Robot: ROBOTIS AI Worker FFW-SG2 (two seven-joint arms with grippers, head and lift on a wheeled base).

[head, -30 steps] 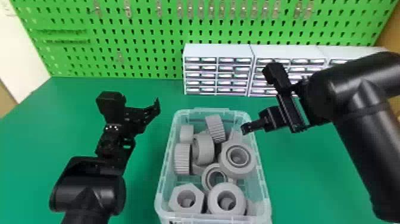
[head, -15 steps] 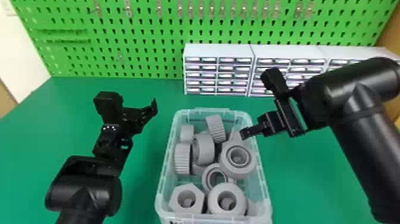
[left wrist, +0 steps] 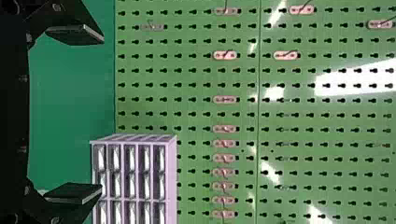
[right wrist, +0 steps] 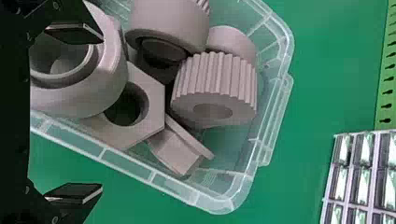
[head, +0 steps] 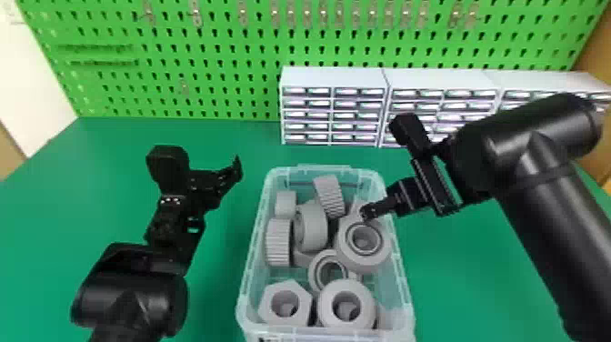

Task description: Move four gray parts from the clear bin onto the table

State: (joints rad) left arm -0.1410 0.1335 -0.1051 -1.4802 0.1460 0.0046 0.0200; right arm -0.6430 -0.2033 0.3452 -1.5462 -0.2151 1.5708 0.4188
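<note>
Well, in the head view the clear bin [head: 318, 335] stands on the green tabletop [head: 459, 291], between the two arms, and the gray parts lie heaped in it. Nearest the camera, a six-sided nut [head: 271, 295] sits beside a round ring [head: 348, 286]; behind them are a thinner collar [head: 317, 271] and a big ring [head: 363, 264]. Two ribbed wheels [head: 278, 243], a plain roller [head: 314, 227] and a small block [head: 286, 203] lie farther back. The left pincer [head: 222, 181] is above the tabletop, to the left of the bin and apart from it. The right pincer [head: 370, 211] is at the bin's right side, over the big ring. White drawer cabinets [head: 334, 77] stand behind, against a green pegboard [head: 136, 36].

In the left wrist view, the left pincer [left wrist: 102, 114] has its fingers wide apart, with the pegboard and a cabinet beyond.

In the right wrist view, the right pincer [right wrist: 102, 114] also has its fingers spread wide. One overlaps the big ring in the bin, the other the tabletop outside it, with the bin's wall showing between them. A ribbed wheel lies on its side near a flat six-sided piece [right wrist: 152, 100], both inside the bin
</note>
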